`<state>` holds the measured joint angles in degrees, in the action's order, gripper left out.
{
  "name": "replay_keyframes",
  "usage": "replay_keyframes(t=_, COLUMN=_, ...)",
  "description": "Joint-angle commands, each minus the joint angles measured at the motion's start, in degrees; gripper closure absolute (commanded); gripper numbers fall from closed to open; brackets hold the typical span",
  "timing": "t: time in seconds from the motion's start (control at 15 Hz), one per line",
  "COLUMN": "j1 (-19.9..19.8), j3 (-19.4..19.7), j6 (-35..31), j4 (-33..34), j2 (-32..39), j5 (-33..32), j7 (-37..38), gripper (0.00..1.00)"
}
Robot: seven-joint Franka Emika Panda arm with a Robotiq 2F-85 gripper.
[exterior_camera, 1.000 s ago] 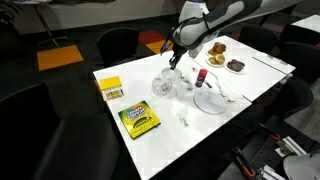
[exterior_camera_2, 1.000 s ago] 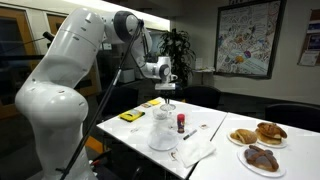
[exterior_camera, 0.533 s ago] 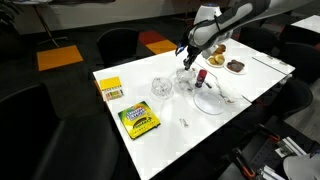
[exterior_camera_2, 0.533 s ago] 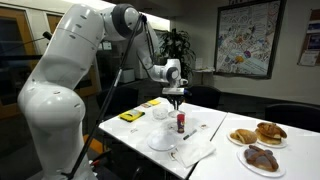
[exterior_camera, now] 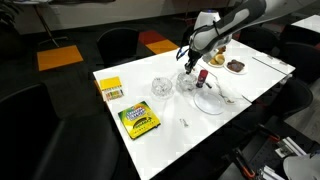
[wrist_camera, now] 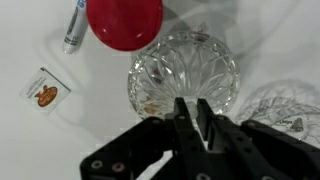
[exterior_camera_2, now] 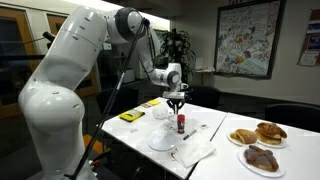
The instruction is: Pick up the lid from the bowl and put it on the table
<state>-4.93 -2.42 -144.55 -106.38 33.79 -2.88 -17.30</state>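
Lid [wrist_camera: 185,78] appears pinched in the near-closed jaws of the gripper [wrist_camera: 191,108], held low over bowl [wrist_camera: 285,108]. It should be lowered level, kept off red object [wrist_camera: 123,22], then released.

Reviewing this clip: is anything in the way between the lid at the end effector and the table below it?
Yes, the glass bowl is. The end effector pinches the lid at its centre. The red-capped bottle stands close beside its rim, another bowl on the other side.
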Motion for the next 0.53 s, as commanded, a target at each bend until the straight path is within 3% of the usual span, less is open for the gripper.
replay_keyframes(t=0.0, j1=0.1, j3=-0.7, j6=-1.3, j4=1.2, j2=1.9, j5=-0.6, j7=-1.3, gripper=0.96)
replay_keyframes(t=0.47, j1=1.2, j3=-1.4, j6=-3.0, j4=0.8, j2=3.5, j5=-1.1, j7=-1.9, gripper=0.96)
